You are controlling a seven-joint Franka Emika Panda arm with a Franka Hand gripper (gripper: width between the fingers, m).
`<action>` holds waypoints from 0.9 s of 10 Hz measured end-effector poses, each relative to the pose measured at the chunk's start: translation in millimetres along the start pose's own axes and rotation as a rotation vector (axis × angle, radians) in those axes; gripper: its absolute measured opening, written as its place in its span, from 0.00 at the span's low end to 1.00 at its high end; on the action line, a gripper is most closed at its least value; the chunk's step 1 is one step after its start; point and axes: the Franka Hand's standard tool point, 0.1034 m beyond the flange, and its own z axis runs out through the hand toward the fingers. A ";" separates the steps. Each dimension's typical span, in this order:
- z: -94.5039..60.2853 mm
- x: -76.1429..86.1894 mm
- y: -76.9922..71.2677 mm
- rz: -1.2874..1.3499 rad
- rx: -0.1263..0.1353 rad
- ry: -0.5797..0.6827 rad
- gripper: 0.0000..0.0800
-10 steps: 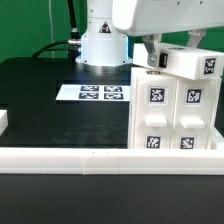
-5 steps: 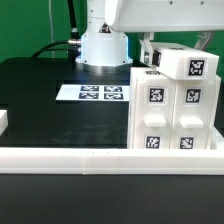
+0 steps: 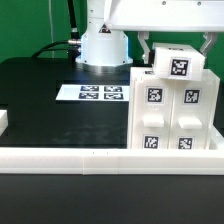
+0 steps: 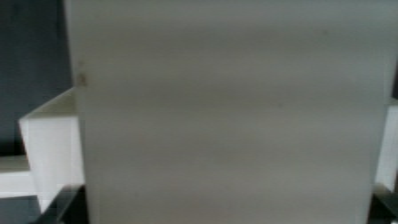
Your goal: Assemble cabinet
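One arm is at work here, and its tool (image 3: 178, 50) hangs over the cabinet (image 3: 176, 112), the tall white box that stands on the black desk (image 3: 40, 100) at the exterior view's right, right behind the low white wall (image 3: 90, 160) along the front edge. The cabinet shows four square black-and-white tags on its front, two up and two down. On top of it sits a white tagged block (image 3: 180, 67) that lies flat but is turned, so its tag looks crooked. The tool's two fingers (image 3: 146, 50) come down on both sides of this block, and I think the tool is clenched around it, though the spots where they touch are hard to make out. In the wrist view a big pale face of the block (image 4: 231, 110) fills nearly the whole picture, so it is very close to the camera. The marker board (image 3: 97, 93) lies flat on the desk nearby, well apart from the cabinet. My guess is that the step in hand is fitting this top piece onto the cabinet. Next the block needs to be turned until it sits straight on the cabinet, then pushed gently into place. If it stays crooked, it may jam or slip off.
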 end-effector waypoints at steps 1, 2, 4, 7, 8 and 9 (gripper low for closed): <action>0.3 -0.8 -1.9 0.097 0.003 0.008 0.70; 0.4 -1.5 -3.6 0.150 0.005 0.011 0.70; 0.8 -3.1 -7.1 0.351 0.023 0.001 0.70; 1.3 -0.9 -10.5 0.583 0.055 0.010 0.70; 1.5 0.3 -12.2 0.686 0.075 0.012 0.70; 1.5 2.4 -15.6 0.828 0.102 0.022 0.70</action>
